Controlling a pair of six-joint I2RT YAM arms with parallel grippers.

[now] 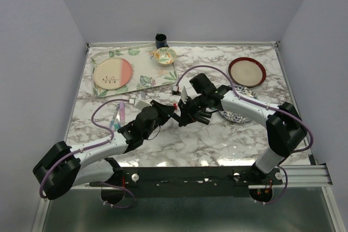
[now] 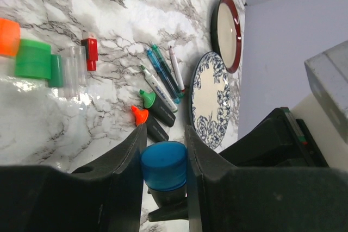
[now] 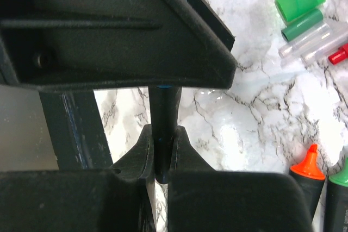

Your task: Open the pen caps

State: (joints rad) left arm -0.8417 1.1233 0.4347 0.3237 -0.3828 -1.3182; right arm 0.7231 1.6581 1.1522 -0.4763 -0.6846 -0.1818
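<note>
The left gripper (image 2: 164,145) clamps its two matte black fingers on a smooth, round blue cap (image 2: 163,165), which sits on a black highlighter body (image 3: 163,107) pinched narrowly by the right gripper (image 3: 162,134) above the glossy marble table (image 2: 136,4). Loose on the table lie one orange cap (image 2: 8,36), one large cylindrical green cap (image 2: 32,58) and one small red cap (image 2: 90,52). Two uncapped highlighters (image 2: 157,107), four thin pens (image 2: 163,77) and two round plates (image 2: 209,99) lie nearby.
</note>
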